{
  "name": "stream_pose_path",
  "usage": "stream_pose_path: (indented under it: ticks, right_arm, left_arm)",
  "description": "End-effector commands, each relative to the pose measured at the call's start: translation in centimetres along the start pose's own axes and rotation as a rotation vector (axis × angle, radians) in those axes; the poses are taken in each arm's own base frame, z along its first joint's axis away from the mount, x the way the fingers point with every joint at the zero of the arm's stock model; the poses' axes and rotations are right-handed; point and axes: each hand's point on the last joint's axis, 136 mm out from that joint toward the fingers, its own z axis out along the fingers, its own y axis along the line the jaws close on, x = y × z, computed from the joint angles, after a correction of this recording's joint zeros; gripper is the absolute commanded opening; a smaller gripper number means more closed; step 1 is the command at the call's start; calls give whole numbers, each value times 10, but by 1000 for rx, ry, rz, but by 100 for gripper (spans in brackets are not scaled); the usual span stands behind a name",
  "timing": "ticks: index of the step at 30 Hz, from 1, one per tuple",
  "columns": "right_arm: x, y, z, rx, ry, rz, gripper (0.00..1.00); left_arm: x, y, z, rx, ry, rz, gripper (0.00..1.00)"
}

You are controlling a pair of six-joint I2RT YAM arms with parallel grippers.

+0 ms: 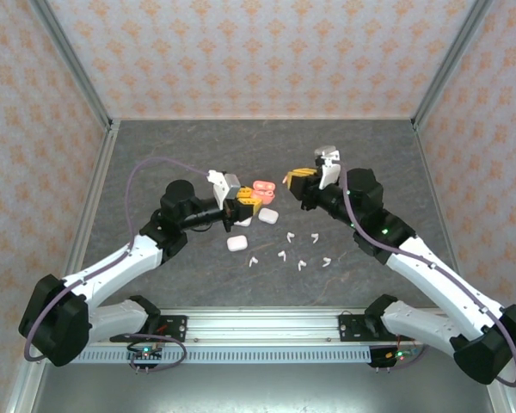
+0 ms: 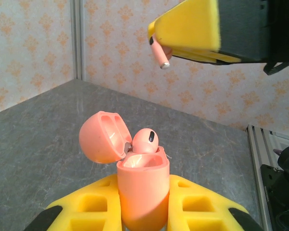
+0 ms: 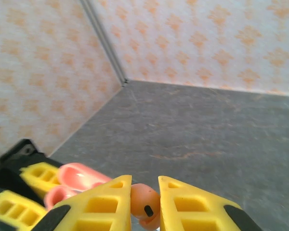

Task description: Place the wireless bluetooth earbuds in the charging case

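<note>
From its wrist, the left gripper (image 2: 143,204) clamps an open pink case (image 2: 142,171), first earbud (image 2: 145,140) seated; the right gripper (image 3: 144,186) pinches seemingly a second earbud (image 3: 144,203).

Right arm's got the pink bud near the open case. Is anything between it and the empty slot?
Nothing visible does. The salmon-pink stemmed plastic earbud in the right gripper hangs in open air apart from the salmon-pink rounded charging case; its lid is hinged back, and the seated earbud fills only one slot.
</note>
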Motion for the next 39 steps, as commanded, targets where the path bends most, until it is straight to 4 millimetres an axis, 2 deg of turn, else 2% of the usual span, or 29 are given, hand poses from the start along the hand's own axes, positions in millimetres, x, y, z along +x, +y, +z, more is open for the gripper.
stream_pose_path:
  ticks: [1, 10, 16, 35, 39]
  right_arm:
    - [-13, 27, 2, -95, -52, -75, 17]
    - [0, 49, 18, -165, 9, -122, 17]
    - [4, 52, 26, -177, 28, -124, 17]
    - [23, 66, 29, -272, 122, -122, 17]
    - [16, 69, 26, -275, 120, -115, 22]
  left_arm:
    - [-24, -12, 3, 55, -58, 30, 0]
    - [-25, -13, 4, 58, -61, 35, 0]
    - [-25, -14, 4, 58, -61, 39, 0]
    - [-31, -15, 2, 55, -80, 52, 0]
    - [-31, -15, 2, 54, -79, 54, 0]
